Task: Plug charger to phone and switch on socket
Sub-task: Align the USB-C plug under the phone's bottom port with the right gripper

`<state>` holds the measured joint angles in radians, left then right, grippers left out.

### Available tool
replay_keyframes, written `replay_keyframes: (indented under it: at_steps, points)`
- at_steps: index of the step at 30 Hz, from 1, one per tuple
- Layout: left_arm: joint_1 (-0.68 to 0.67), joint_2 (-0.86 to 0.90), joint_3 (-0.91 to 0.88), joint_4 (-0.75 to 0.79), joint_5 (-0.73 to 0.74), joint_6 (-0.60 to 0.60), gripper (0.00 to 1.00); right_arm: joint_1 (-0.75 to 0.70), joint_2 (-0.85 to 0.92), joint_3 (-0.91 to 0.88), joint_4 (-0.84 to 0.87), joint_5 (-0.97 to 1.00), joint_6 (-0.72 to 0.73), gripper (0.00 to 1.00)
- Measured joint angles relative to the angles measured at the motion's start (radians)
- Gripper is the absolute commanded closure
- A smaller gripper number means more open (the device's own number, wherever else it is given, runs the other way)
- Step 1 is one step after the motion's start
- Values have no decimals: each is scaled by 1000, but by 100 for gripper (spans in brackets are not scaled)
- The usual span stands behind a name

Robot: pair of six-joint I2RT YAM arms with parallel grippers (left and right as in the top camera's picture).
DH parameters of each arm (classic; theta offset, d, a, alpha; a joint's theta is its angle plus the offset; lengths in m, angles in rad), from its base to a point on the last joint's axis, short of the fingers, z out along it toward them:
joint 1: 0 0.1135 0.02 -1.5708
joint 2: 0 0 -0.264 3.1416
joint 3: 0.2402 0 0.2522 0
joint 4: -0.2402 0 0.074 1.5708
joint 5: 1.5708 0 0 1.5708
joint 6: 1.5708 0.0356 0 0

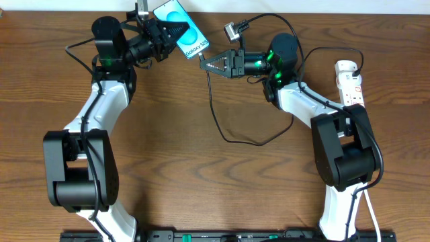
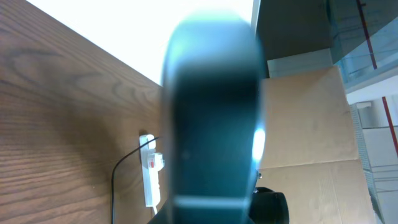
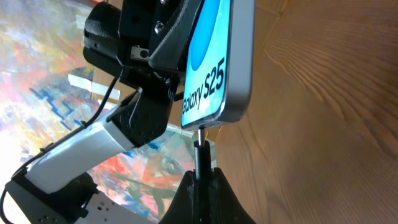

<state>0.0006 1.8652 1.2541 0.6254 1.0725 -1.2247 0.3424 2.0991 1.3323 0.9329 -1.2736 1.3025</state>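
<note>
A brown wooden surface [image 1: 222,188] carries the work, and the stretch nearest the phone [image 1: 183,30] lies bare, so room is left around the approach. The socket [image 1: 350,82] is laid well apart from the phone, beyond the base of the right arm; its red switch mark is made out in the left wrist view [image 2: 150,174], and whether it is switched on cannot be told.

The phone is held off the surface, clenched by the left fingers [image 1: 161,31] across its middle. Its long axis is slanted, with the lettered "Galaxy" end turned toward the right fingers [image 1: 215,64].

The charger [image 1: 211,94] is trailed in a slack loop away from the phone's lettered end. Its connector tip [image 3: 200,149] is pinched by the right fingers [image 3: 221,199] and is set in line with the phone's long axis, meeting the end edge of the phone [image 3: 214,50]. How deeply it is seated cannot be told.

The coming push is judged to belong to the right arm, straight along that axis. The switch on the socket is also judged nearer to that arm.
</note>
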Motion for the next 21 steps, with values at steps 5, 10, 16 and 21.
replay_keyframes:
  at_steps: [5,10,16,21]
  points:
    - [-2,0,0,0,-6,-3,93,0,0,0,0,2,0,99]
    - [-2,0,0,0,-6,-3,93,0,0,0,0,2,0,99]
    - [-3,0,0,46,2,-2,93,0,0,1,0,3,7,99]
    - [-3,2,0,52,4,-2,93,0,0,2,0,3,27,99]
